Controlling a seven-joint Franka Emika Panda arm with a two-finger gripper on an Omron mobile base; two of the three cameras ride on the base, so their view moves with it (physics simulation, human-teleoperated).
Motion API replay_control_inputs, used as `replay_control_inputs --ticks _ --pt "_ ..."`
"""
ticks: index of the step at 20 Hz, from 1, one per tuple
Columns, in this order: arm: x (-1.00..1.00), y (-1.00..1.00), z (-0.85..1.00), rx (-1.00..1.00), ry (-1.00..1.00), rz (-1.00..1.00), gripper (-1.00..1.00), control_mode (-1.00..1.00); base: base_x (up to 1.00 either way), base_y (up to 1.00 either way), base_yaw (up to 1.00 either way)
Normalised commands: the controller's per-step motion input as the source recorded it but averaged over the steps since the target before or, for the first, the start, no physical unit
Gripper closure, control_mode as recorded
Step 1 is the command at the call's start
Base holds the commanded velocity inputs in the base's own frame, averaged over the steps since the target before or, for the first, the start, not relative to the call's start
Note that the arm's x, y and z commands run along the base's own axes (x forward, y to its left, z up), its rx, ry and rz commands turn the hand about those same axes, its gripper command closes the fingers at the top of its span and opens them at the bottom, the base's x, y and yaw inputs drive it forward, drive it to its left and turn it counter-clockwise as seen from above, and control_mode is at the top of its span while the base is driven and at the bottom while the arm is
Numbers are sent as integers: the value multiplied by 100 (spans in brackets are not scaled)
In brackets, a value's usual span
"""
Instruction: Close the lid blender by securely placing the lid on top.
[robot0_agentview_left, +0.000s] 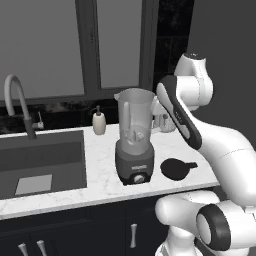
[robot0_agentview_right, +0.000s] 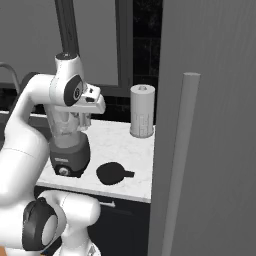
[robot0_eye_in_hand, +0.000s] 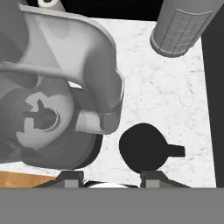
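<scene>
Left base view: lid (robot0_agentview_left: 174, 168) tab rightward

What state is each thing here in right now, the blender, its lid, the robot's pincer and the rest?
blender: upright on the counter, jar mouth open, no lid on it.
lid: lying flat on the counter beside the blender's base, apart from it, tab pointing away.
pincer: open, holding nothing, looking down from above the lid.
white ribbed cylinder: standing upright.
soap bottle: standing upright by the sink.

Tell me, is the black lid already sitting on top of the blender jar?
No, the lid lies flat on the counter beside the blender, whose jar mouth is uncovered.
</scene>
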Motion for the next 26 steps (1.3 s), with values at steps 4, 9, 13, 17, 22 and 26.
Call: replay_control_inputs --ticks 4,9,13,17,22,26 --pt "-25 0 -1 0 -1 -10 -100 -100 0 0 0" --pt "-55 -5 -25 0 -9 -29 -100 -100 0 0 0" --pt "-40 -22 -30 3 -7 -36 -100 -100 0 0 0" --pt "-29 -33 -34 9 -2 -39 -100 -100 0 0 0" --pt "-28 -37 -28 10 0 -35 -100 -100 0 0 0" --pt "-3 -39 -27 9 0 -35 -100 -100 0 0 0"
